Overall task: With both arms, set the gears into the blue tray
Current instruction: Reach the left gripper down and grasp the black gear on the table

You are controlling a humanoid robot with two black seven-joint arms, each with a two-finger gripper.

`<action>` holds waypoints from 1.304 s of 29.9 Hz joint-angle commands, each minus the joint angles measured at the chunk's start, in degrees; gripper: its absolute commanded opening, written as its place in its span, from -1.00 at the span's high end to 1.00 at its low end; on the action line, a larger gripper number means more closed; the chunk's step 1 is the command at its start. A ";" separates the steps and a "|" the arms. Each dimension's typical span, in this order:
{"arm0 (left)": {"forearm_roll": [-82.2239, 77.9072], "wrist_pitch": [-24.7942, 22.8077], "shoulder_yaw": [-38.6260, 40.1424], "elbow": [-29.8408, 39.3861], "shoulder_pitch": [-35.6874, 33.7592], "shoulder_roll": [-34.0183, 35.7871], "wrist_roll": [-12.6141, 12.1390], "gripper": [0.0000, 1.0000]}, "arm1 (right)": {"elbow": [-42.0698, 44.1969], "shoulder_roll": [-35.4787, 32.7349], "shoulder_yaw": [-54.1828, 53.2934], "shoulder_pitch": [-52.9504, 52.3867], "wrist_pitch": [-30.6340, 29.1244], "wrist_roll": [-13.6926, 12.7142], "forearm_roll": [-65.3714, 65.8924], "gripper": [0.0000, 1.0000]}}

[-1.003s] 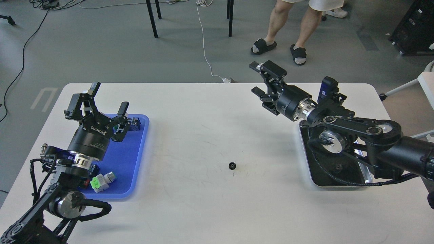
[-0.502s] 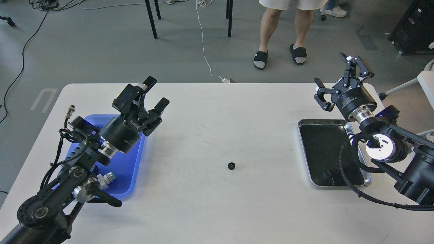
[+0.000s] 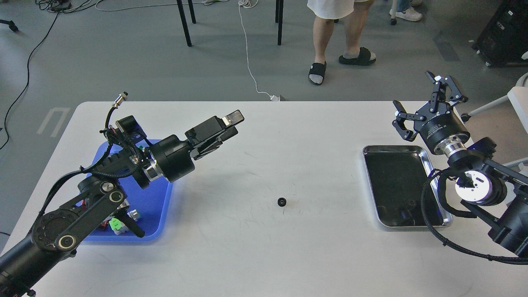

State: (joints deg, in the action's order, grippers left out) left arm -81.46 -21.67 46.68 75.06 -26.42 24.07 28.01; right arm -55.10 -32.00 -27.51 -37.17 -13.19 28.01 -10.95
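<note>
One tiny black gear lies alone on the white table, near its middle. The blue tray sits at the left, largely covered by my left arm. My left gripper reaches rightward above the table just past the tray's far right corner; its fingers stand wide apart, open, with nothing between them, well left of and behind the gear. My right gripper is open and empty, raised over the table's far right edge behind the steel tray. On that tray's black floor a small dark round shape shows faintly; I cannot tell what it is.
The shiny steel tray with a black floor sits at the right. A green-and-white connector block and other small parts lie in the blue tray's near end under my left arm. A person's legs stand beyond the table.
My left gripper swung right and rose slightly to point across the table, away from the blue tray. My right gripper moved well to the right. The gear has not moved.
</note>
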 commanded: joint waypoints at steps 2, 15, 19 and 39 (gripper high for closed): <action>-9.75 -0.13 -5.36 0.44 -5.56 1.59 -0.01 -0.96 | -0.01 0.09 -0.09 -0.18 0.01 -0.01 0.06 -0.94; -35.25 -1.54 -26.36 -2.54 -24.80 2.29 -0.01 -0.95 | 0.08 0.71 -0.88 -0.71 0.10 -0.01 0.06 -0.94; -41.05 -1.45 -31.03 -6.58 -29.21 0.81 -0.01 -0.95 | 0.08 0.71 -0.88 -0.71 0.10 -0.01 0.06 -0.94; -43.54 -2.86 -44.74 -16.08 -36.86 -13.78 -0.01 -0.93 | 2.46 0.00 -0.09 4.83 -7.02 -0.01 0.93 -0.95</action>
State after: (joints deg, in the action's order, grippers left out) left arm -125.01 -24.13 3.72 59.32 -62.86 11.91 28.00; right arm -52.63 -32.00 -27.72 -32.98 -19.73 27.99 -10.18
